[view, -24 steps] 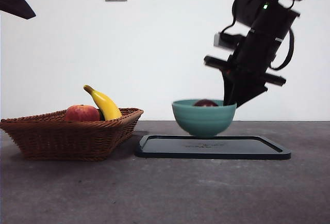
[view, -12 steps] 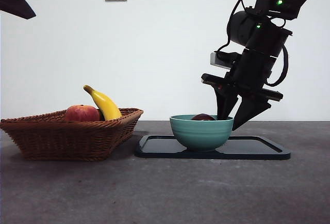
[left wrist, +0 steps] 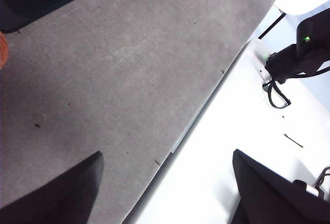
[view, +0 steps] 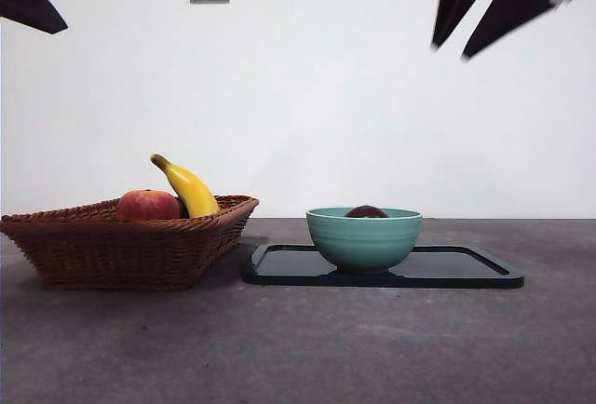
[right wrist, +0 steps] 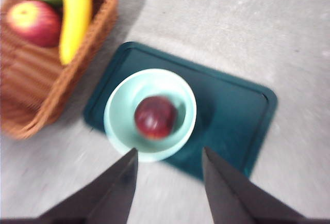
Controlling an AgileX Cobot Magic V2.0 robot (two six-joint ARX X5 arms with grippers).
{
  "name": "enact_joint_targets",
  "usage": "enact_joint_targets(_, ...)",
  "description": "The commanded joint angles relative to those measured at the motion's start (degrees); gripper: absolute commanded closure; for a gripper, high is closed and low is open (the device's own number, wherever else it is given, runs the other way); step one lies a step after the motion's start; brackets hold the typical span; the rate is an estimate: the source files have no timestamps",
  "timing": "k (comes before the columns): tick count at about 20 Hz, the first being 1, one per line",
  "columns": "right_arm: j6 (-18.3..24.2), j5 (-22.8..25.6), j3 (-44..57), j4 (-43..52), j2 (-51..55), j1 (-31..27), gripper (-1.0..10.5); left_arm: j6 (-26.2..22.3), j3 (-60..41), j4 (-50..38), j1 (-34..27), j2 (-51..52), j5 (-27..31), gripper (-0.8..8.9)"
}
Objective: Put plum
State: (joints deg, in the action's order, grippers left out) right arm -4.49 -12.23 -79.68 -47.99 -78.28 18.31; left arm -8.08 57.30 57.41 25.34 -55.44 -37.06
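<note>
The plum [right wrist: 155, 116] lies inside the teal bowl [view: 364, 237], only its dark top showing above the rim in the front view (the right wrist view shows it whole, resting near the bowl's middle). The bowl stands on the dark tray [view: 466, 269], toward the tray's end nearer the wicker basket [view: 121, 246]. In the basket, beside the bowl, lie a red apple [view: 148, 204] and a banana [view: 189, 186]. The right gripper [view: 489, 8] hangs high above the bowl, jaws apart and holding nothing. The left gripper [left wrist: 165, 182] waits well away from the bowl, jaws spread wide over the table's edge.
</note>
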Motion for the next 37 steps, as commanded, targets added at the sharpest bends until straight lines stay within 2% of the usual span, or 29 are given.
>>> enact_joint_targets(1, 1.0, -0.2, -1.1, -3.4, 4.7, 0.3, 7.5, -0.7, 0.7, -0.4, 0.2, -0.3, -0.3, 4.09)
enact_joint_targets(4, 1.1, -0.4, 1.5, -5.2, 13.1, 0.3, 7.5, -0.7, 0.7, -0.4, 0.2, -0.3, -0.3, 4.09)
enact_joint_targets(7, 1.1, -1.5, 8.6, -5.2, 22.7, 0.4, 7.5, -0.7, 0.7, -0.5, 0.2, -0.3, -0.3, 4.09)
enact_joint_targets(12, 1.0, -13.6, 22.7, -5.1, 35.8, 0.4, 7.5, -0.7, 0.7, -0.4, 0.2, -0.3, -0.3, 4.09)
enact_joint_targets(16, 0.4, -14.9, 29.9, -5.1, 42.0, 0.4, 7.5, -0.6, 0.7, -0.4, 0.2, -0.3, -0.3, 4.09)
enact_joint_targets(33, 0.4, -14.9, 31.0, -5.2, 43.2, 0.4, 7.5, -0.4, 0.7, -0.5, 0.2, -0.3, -0.3, 4.10)
enact_joint_targets(35, 0.4, -14.9, 31.0, -5.2, 43.2, 0.4, 7.5, 0.4, 0.7, -3.3, 0.2, -0.3, -0.3, 4.12)
enact_joint_targets(37, 0.4, -14.9, 31.0, -5.2, 43.2, 0.4, 7.5, 3.9, 0.7, -8.7, 0.6, -0.4, -0.1, 4.12)
